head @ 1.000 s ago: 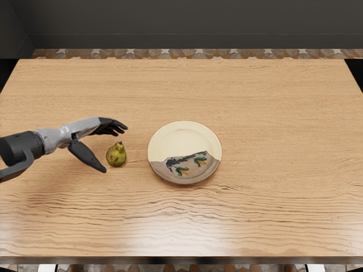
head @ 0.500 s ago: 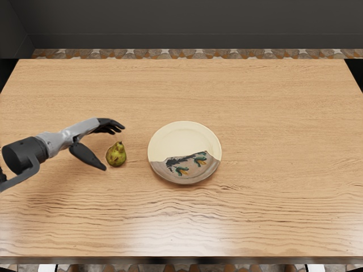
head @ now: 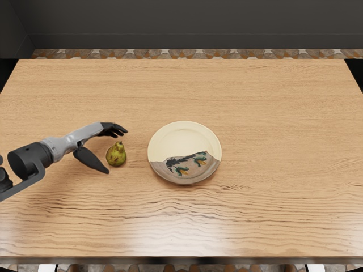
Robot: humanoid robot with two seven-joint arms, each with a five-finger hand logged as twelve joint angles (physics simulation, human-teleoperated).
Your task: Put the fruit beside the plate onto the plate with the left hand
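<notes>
at the near edge the table (head: 255, 221) shows long wavy grain with a pale sheen across it. a little farther in, on the left, the left arm (head: 25, 161) comes in from the left edge. first comes a dark round forearm segment, then a grey wrist reaching to the right. the left hand (head: 91, 143) hangs low over the wood with its digits spread apart and nothing in them. the dark thumb (head: 92, 160) points near and right and ends just near-left of the pear, while the fingers (head: 113, 129) bend loosely on its far side.

the pear (head: 116, 154) stands upright on the table in the gap between thumb and fingers, yellow-green with a browner flank, narrow end up. i cannot tell whether the thumb touches it; the fingers look clear of it. it sits on the wood just left of the plate, near the rim but apart from it.

the plate (head: 184, 127) lies about mid-table. it is round, cream on its far part and grey-brown on its near part, with a painted pattern of dark, green and orange there.

beyond the plate the wood runs on to the far edge. behind that edge is a band of pebbles (head: 181, 54), and past it a dark wall (head: 181, 22).
</notes>
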